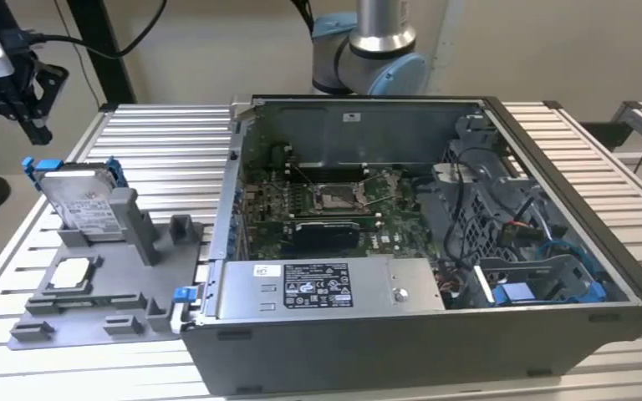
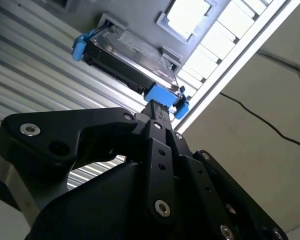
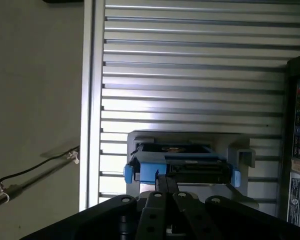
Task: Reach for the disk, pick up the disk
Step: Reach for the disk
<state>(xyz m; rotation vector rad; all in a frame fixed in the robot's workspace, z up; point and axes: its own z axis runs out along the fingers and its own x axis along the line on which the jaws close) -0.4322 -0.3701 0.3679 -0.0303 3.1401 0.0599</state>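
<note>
The disk (image 1: 79,200), its white label unreadable, is stood upright in a grey holder (image 1: 89,311) on the worktop (image 1: 154,159); the gripper (image 1: 39,132), fingers (image 3: 163,184) pressed together, is seen apart at its eleven o'clock

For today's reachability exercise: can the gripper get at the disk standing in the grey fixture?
Probably yes. The gripper faces the disk, whose blue-bracketed edge stands clear of the grey fixture; nothing lies between them.
</note>
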